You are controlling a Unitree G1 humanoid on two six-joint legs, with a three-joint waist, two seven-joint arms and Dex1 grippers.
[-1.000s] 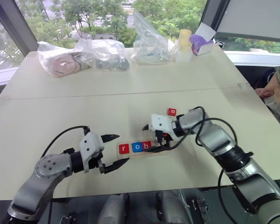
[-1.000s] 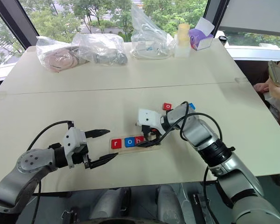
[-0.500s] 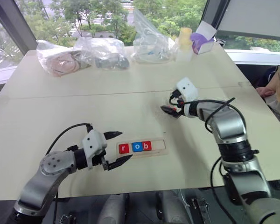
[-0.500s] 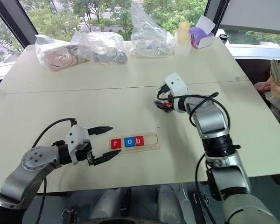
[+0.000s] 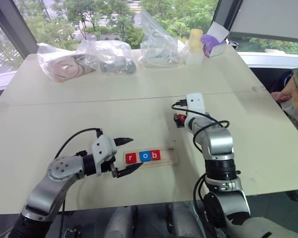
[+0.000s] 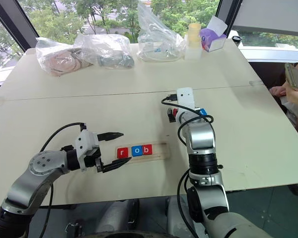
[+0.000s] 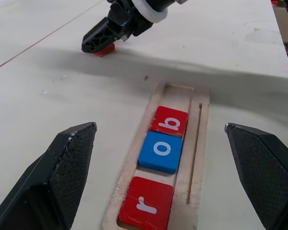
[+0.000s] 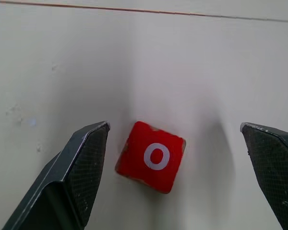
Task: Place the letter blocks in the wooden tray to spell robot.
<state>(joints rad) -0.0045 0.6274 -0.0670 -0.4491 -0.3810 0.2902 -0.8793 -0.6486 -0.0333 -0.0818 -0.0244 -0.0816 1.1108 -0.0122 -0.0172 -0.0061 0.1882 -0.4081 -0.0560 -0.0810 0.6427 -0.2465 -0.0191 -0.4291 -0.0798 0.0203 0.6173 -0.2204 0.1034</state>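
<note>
Head camera first: the wooden tray [image 5: 152, 157] sits on the pale table [image 5: 64, 124], and everything else I'll place off that. It's got three letter blocks in it already, red r [image 5: 131, 158], blue o [image 5: 145, 156] and red b [image 5: 156, 154], packed toward the tray's left end with the right part bare. The left gripper [image 5: 129, 156] hovers just off the tray's left end, its two black fingers spread apart, holding nothing. The right gripper [image 5: 179, 119] is beyond the tray's right end, further up the table, nose down over a loose red block. Over there a bit of blue block [image 6: 202, 111] peeks out beside the right arm (can't read a letter on it). Plastic bags [image 5: 109, 55] sit way back at the far edge.

Left wrist view: the tray runs straight away between the wide-open fingers [image 7: 62, 172], r nearest, then o, then b, with the right gripper's black tip past the tray's far end.

Right wrist view: the red o block [image 8: 152, 155] lies flat on the table, between the spread fingers [image 8: 81, 163], much closer to one of them, not gripped.
</note>
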